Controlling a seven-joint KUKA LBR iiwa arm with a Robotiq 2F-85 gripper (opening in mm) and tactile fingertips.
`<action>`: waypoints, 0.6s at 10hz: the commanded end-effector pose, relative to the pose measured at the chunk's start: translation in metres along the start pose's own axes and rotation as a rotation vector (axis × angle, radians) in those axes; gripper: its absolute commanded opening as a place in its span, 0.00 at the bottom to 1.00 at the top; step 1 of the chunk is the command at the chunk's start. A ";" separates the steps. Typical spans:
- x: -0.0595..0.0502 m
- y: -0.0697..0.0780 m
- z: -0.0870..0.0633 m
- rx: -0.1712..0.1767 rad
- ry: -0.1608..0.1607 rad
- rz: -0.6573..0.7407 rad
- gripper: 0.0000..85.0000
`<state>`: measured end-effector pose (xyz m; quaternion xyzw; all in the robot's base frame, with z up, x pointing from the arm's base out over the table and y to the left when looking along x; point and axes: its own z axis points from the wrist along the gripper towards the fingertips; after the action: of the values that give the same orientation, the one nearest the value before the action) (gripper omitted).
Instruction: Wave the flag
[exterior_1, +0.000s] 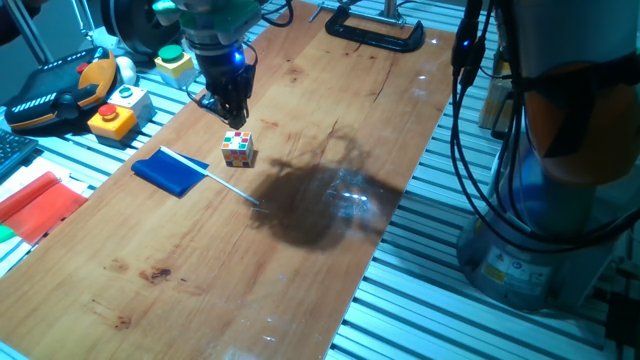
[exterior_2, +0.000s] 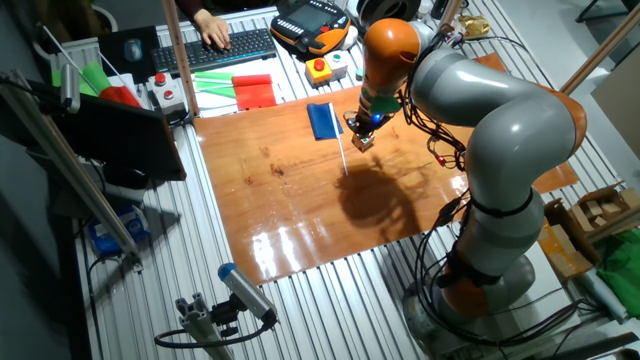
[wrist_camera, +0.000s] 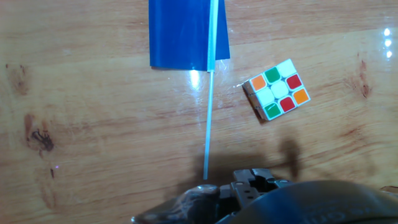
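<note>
The royal-blue cloth flag (exterior_1: 172, 172) on its thin white stick (wrist_camera: 209, 106) is lying flat on the wooden tabletop (exterior_1: 200, 270), just beside the small multicoloured puzzle cube (exterior_1: 237, 148). The black two-finger gripper (exterior_1: 232, 112) is hovering above the cube, holding nothing; its opening I cannot tell. No readable writing.

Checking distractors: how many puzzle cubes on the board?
1. The puzzle cube sits on the wooden board, beside the flag stick, just below the gripper. None seen elsewhere.
</note>
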<state>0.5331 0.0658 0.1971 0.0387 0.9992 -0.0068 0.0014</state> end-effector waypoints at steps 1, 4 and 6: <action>0.000 0.000 0.000 0.001 -0.001 -0.001 0.01; 0.001 0.000 0.000 0.001 -0.001 0.000 0.01; 0.002 0.000 -0.001 0.005 -0.002 0.000 0.01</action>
<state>0.5313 0.0663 0.1980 0.0388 0.9992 -0.0092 0.0021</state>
